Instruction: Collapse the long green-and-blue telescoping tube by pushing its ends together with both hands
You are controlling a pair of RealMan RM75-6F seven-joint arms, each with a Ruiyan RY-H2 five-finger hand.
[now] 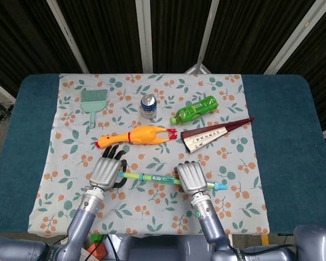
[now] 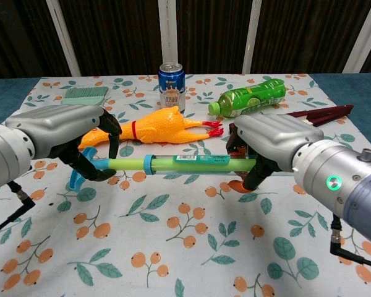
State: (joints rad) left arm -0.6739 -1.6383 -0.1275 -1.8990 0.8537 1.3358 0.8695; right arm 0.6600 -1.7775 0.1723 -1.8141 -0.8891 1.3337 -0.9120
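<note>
Chest view shows the tube [image 2: 185, 162] held level just above the desk [image 1: 282, 136], nearest the robot, so its sections can slide along one line. The left hand [image 2: 62, 133] wraps its fingers [image 2: 105, 145] around the tube's left end, by the blue hook-shaped tip; the right hand [image 2: 272, 142] closes its fingers around the right part, and in the head view a blue tip pokes out past it. Judging by this grip, the hands face each other to press inward, and green length still lies between them, but the collapse looks finished. A white label sits on the tube, its print too small to read. Beyond lies a rubber chicken [image 2: 161, 127], a folded fan [image 1: 214, 133] bearing unreadable writing, then a green bottle [image 2: 250, 97], a blue can [image 2: 171, 78] and a brush [image 1: 92, 103].
</note>
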